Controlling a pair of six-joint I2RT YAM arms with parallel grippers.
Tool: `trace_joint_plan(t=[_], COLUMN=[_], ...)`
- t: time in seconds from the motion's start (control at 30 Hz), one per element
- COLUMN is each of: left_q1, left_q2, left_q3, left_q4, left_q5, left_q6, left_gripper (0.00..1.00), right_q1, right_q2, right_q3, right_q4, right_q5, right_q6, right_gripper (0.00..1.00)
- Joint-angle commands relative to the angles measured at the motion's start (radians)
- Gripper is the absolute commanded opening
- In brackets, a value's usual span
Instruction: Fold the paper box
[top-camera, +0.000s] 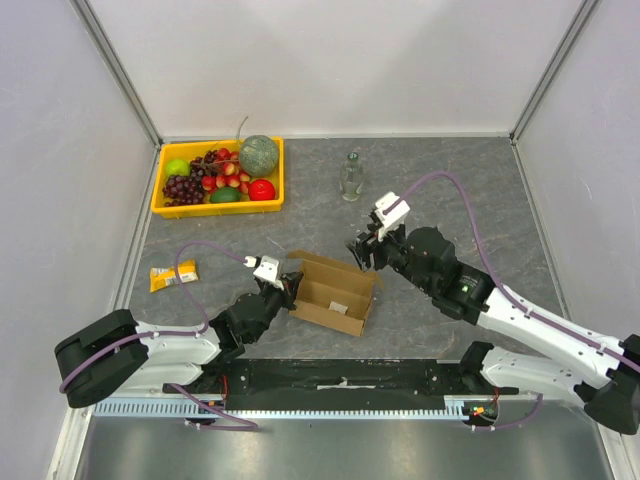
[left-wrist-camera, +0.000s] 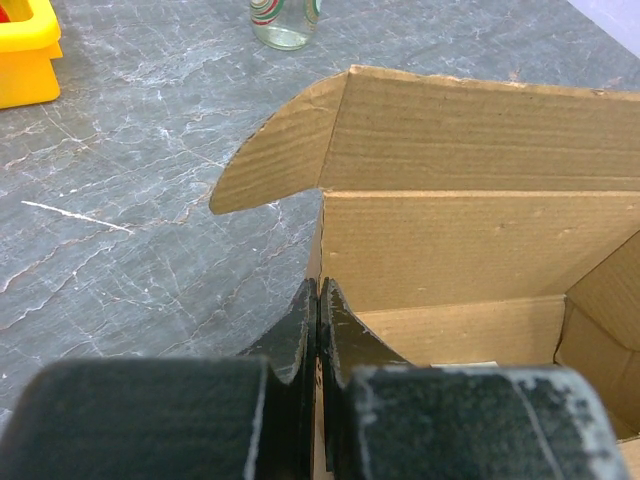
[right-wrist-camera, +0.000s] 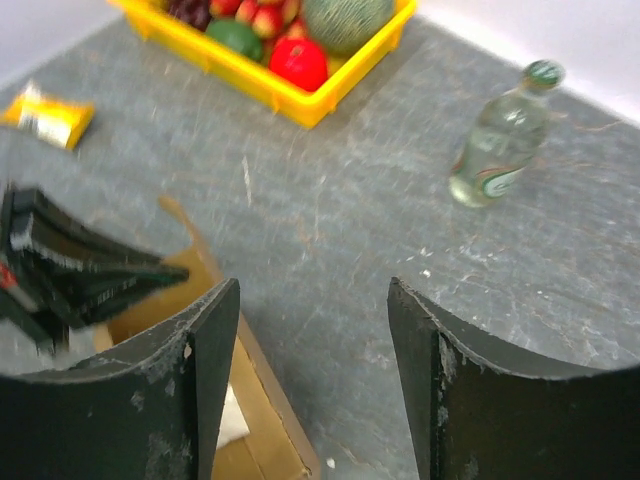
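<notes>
The left jaws (left-wrist-camera: 318, 292) are pinched together on the thin left end wall of the paper box (top-camera: 335, 292), which sits open-topped at centre frame on the desk (top-camera: 440, 190). The right jaws (right-wrist-camera: 313, 290) stand wide apart, holding nothing, just above the box's right end.

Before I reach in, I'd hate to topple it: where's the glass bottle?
In the top view, the glass bottle stands upright right of the yellow fruit tray, beyond the paper box.
</notes>
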Motion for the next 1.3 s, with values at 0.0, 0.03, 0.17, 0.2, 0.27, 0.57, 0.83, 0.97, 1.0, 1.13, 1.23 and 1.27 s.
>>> trace_joint_plan(t=[0.0, 0.03, 0.17, 0.2, 0.27, 0.57, 0.83, 0.97, 1.0, 1.13, 1.23, 1.27], left_q1=[-0.006, -0.006, -0.005, -0.006, -0.006, -0.008, -0.006, -0.006, -0.006, -0.005, -0.005, -0.006], left_q2=[-0.016, -0.016, -0.017, -0.017, -0.014, -0.007, -0.002, 0.007, 0.007, 0.009, 0.009, 0.01], left_q3=[-0.011, -0.009, -0.008, -0.008, -0.009, -0.008, -0.008, -0.008, -0.008, -0.008, -0.009, -0.009], left_q4=[0.051, 0.051, 0.048, 0.048, 0.048, 0.055, 0.057, 0.065, 0.068, 0.068, 0.069, 0.068], left_q5=[-0.001, 0.0, 0.002, 0.003, 0.002, 0.005, 0.003, 0.003, 0.005, 0.003, 0.002, 0.003], left_q6=[0.04, 0.041, 0.044, 0.044, 0.043, 0.043, 0.043, 0.041, 0.041, 0.041, 0.043, 0.041], left_gripper=[0.02, 0.02, 0.02, 0.02, 0.02, 0.02, 0.02, 0.02, 0.02, 0.02, 0.02, 0.02], right_q1=[-0.073, -0.077, -0.077, -0.077, -0.077, -0.077, -0.077, -0.077, -0.077, -0.077, -0.077, -0.077], right_q2=[0.063, 0.077, 0.117, 0.122, 0.142, 0.218, 0.218, 0.24, 0.249, 0.261, 0.274, 0.275], right_q3=[0.074, 0.089, 0.119, 0.119, 0.123, 0.122, 0.096, 0.094, 0.093, 0.09, 0.089, 0.089], right_q4=[-0.151, -0.177, -0.226, -0.229, -0.234, -0.217, -0.173, -0.168, -0.165, -0.162, -0.16, -0.16], right_q5=[-0.411, -0.459, -0.558, -0.57, -0.581, -0.576, -0.507, -0.507, -0.507, -0.509, -0.507, -0.509], right_q6=[-0.137, -0.167, -0.252, -0.264, -0.286, -0.33, -0.362, -0.367, -0.369, -0.37, -0.372, -0.373], right_gripper=[0.69, 0.7, 0.7, 0.68, 0.66, 0.55, 0.5, 0.44, 0.42, 0.37, 0.35, 0.34])
